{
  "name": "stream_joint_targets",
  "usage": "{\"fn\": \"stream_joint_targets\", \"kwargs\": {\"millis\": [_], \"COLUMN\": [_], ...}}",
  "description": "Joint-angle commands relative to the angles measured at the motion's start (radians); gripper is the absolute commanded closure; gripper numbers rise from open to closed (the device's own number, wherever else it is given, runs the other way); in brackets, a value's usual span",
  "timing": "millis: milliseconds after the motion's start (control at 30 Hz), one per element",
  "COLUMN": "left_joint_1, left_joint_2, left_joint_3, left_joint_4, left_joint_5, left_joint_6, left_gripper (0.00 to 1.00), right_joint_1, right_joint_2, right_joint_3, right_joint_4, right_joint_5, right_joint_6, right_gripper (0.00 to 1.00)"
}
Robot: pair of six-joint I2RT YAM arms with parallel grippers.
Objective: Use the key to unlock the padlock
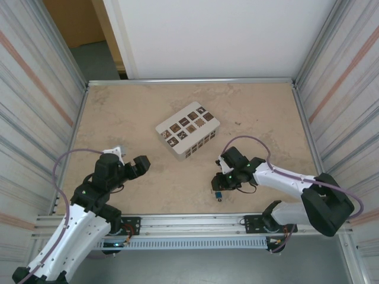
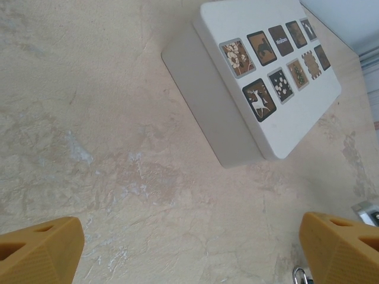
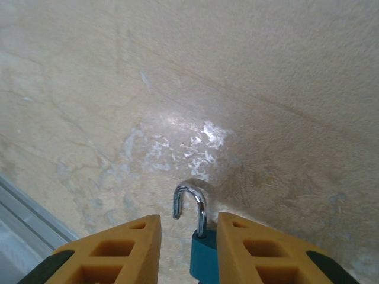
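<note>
Padlock (image 3: 204, 258), blue, shackle open, low centre between narrow fingers of right gripper (image 3: 188, 229), grip cannot be told, left gripper (image 2: 189, 232) spread wide, pale box (image 2: 284, 112) upper right

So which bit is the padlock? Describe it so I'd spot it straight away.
Start from the pale box in the middle of the table, then come towards the near edge to the right gripper. Between its yellow fingers sits the padlock: tiny, bright blue with a silver hoop, far smaller than the box.
</note>
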Motion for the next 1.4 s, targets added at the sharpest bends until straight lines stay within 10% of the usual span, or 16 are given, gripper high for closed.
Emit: {"fn": "stream_joint_targets", "kwargs": {"millis": [0, 633, 933, 1367], "left_joint_1": [0.007, 0.068, 0.094, 0.101], "left_joint_2": [0.008, 0.128, 0.123, 0.112], "left_joint_3": [0.016, 0.133, 0.119, 0.041], "left_joint_4": [0.005, 0.047, 0.085, 0.231], "left_joint_5": [-0.024, -0.213, -0.339, -0.545], "left_joint_6": [0.021, 0.197, 0.251, 0.452], "left_gripper": [0.06, 0.01, 0.01, 0.01], "right_joint_1": [-0.018, -0.359, -0.510, -0.710], "right_joint_2": [-0.065, -0.441, -0.466, -0.445], "right_joint_3": [0.011, 0.057, 0.006, -0.164], "right_joint_4": [-0.043, -0.059, 0.071, 0.411], "right_joint_5": [0.041, 0.140, 0.186, 0.244], "right_joint_6": [-0.012, -0.212, -0.262, -0.398], "right_gripper": [0.67, 0.41, 0.00, 0.01]}}
